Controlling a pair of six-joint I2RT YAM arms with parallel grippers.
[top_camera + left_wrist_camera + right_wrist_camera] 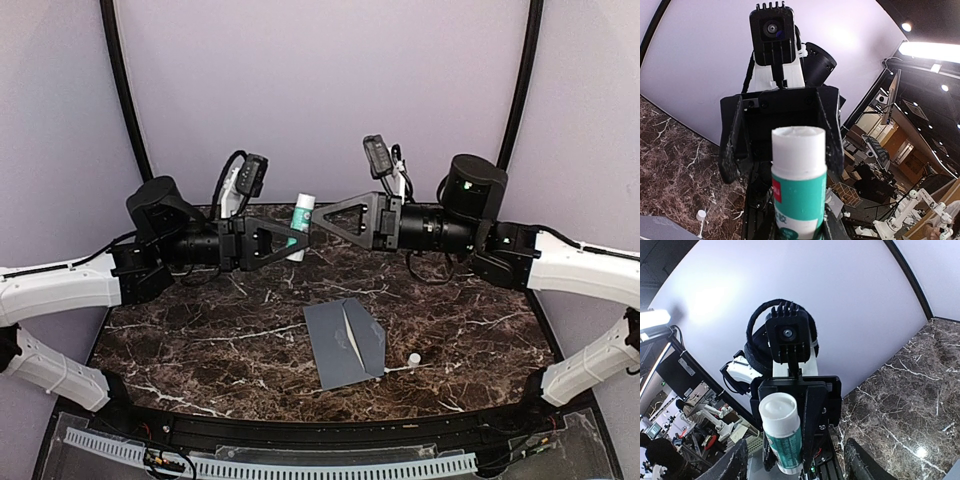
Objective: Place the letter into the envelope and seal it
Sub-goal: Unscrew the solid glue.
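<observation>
The grey envelope (340, 345) lies flat on the marble table at front centre. A thin cream strip of the letter (354, 338) shows along its flap fold, and the remainder is hidden inside. Both arms are raised above the back of the table, facing each other. My left gripper (297, 241) is shut on a glue stick (302, 225), white with a teal label (799, 185), held upright. My right gripper (318, 222) is open, its fingers (732, 465) wide apart on either side of the stick's tip (782, 412) without touching it.
A small white cap (413, 358) stands on the table just right of the envelope, also in the left wrist view (701, 215). The table's front edge carries a black rail (300, 455). Curved black poles and a pale wall stand behind.
</observation>
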